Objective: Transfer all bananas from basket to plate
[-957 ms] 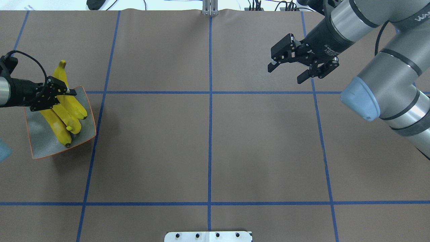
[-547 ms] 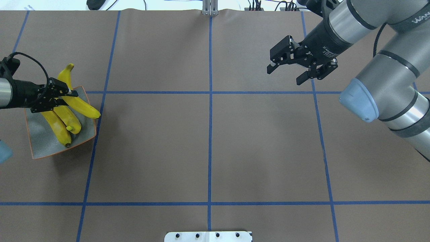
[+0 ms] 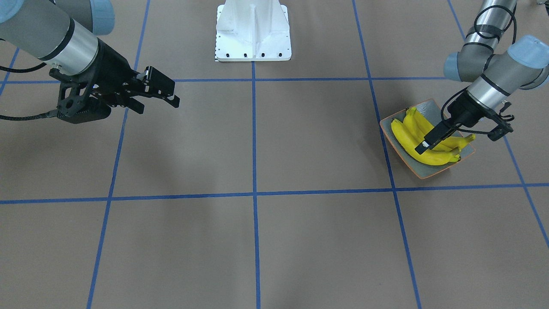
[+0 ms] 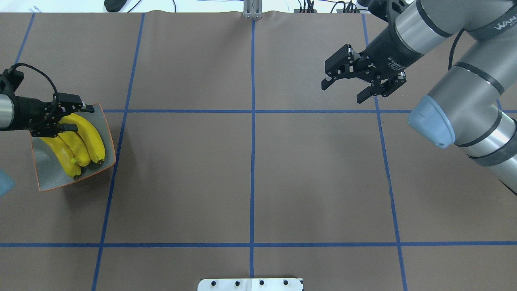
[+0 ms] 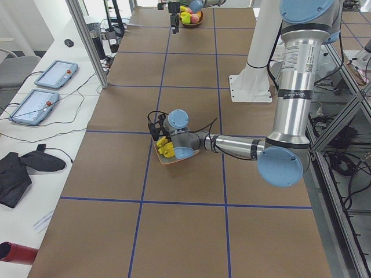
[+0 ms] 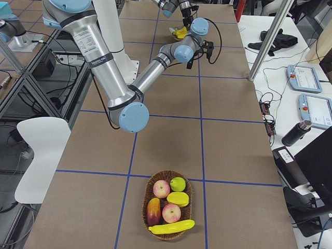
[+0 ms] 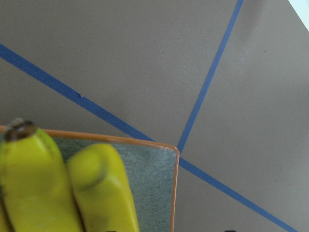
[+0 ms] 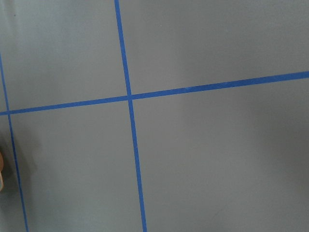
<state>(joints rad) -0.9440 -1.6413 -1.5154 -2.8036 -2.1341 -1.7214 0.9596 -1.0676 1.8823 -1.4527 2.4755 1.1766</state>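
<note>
Yellow bananas [image 4: 87, 139] lie on plate [image 4: 50, 178] — L gripper [image 4: 84, 118] and R gripper [image 4: 341, 93] both spread, so I'd lift L straight up, no nudging.

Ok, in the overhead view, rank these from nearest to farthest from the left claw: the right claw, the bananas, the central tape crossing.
1. The bananas: right at the left claw, lying on the plate at the table's left edge.
2. The central tape crossing: mid-table.
3. The right claw: far right, hovering above the table.
</note>
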